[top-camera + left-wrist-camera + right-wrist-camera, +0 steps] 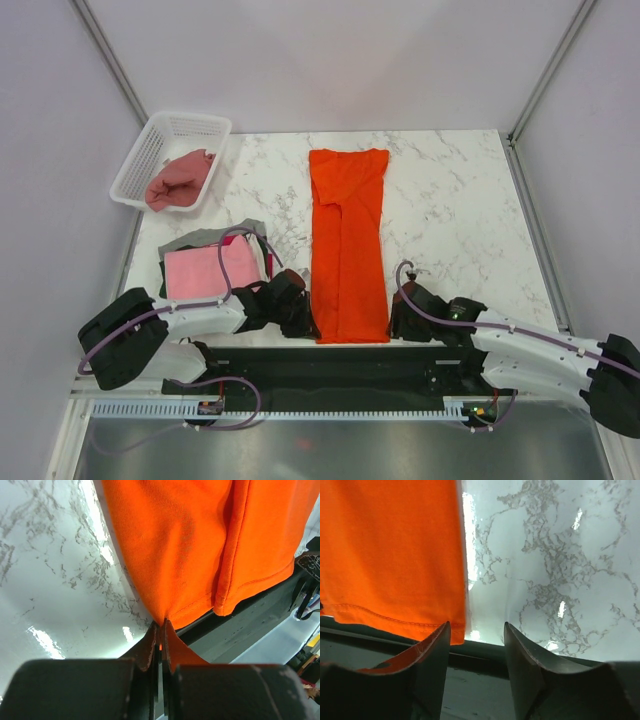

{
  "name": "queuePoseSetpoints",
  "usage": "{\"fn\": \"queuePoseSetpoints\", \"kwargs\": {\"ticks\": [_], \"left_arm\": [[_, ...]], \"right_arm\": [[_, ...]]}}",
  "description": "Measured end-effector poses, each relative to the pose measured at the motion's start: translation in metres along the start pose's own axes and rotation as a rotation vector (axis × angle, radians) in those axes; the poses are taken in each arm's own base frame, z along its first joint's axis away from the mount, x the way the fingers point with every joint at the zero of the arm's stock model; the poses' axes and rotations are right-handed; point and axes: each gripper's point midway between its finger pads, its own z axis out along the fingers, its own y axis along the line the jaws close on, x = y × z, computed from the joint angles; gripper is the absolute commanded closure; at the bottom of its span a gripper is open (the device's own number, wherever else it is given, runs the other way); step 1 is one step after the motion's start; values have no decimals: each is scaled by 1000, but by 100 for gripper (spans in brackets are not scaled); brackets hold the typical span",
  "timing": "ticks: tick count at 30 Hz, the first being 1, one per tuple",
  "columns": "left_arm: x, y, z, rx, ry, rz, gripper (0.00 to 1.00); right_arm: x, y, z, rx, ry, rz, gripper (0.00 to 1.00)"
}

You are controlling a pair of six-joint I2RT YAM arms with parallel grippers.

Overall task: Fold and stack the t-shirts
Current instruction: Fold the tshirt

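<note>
A bright orange t-shirt [347, 240] lies folded into a long strip down the middle of the marble table, its hem at the near edge. My left gripper [300, 318] is shut on the hem's near-left corner; the left wrist view shows the orange cloth [190, 545] pinched between the closed fingers [161, 630]. My right gripper [402, 322] is open beside the hem's near-right corner, touching nothing; in the right wrist view the orange hem [395, 570] lies just past its left fingertip [442, 632]. A light pink shirt [210, 268] tops a stack of grey and dark shirts at left. A dusty rose shirt [180, 180] lies in the basket.
A white mesh basket [155, 140] stands at the far left corner. The stack of folded shirts sits just behind my left arm. Grey walls enclose the table at the back and sides. A dark rail [330, 365] runs along the near edge.
</note>
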Motion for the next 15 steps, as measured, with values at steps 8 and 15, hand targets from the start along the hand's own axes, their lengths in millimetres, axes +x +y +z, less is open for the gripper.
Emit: {"fn": "queuePoseSetpoints", "kwargs": {"ticks": [8, 15], "left_arm": [[0, 0, 0, 1, 0, 0, 98], [0, 0, 0, 1, 1, 0, 98]], "right_arm": [[0, 19, 4, -61, 24, -5, 45], [3, 21, 13, -50, 44, -16, 82]]}}
